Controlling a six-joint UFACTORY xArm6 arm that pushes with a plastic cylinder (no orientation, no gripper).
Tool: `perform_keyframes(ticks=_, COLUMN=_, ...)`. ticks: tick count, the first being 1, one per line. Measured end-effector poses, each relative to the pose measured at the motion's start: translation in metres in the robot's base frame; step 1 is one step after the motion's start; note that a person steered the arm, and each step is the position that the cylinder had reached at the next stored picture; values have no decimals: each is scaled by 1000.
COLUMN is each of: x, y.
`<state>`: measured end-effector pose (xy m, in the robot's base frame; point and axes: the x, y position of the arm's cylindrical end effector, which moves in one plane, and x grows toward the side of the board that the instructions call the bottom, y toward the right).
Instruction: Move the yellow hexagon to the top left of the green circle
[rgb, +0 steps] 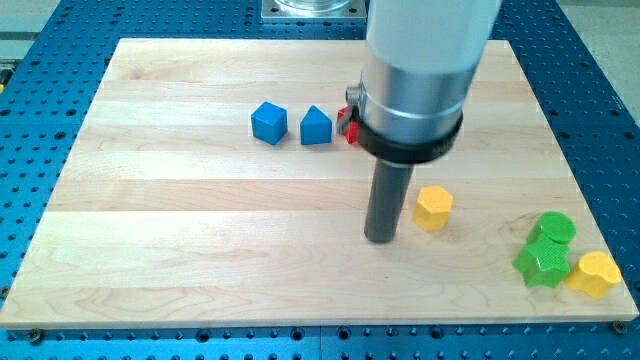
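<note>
My tip (380, 238) on the board (180, 220), bare, gripping nothing, just left of the yellow hexagon (433, 208), green circle (554, 228) well right, near edge

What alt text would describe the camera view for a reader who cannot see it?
My tip rests on a wooden board just left of the yellow hexagon. The green circle, a green star and another yellow block cluster at lower right; two blue blocks sit higher up.
</note>
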<state>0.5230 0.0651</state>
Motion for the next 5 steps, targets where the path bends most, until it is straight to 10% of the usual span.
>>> perform_keyframes(ticks=5, x=-2, y=104)
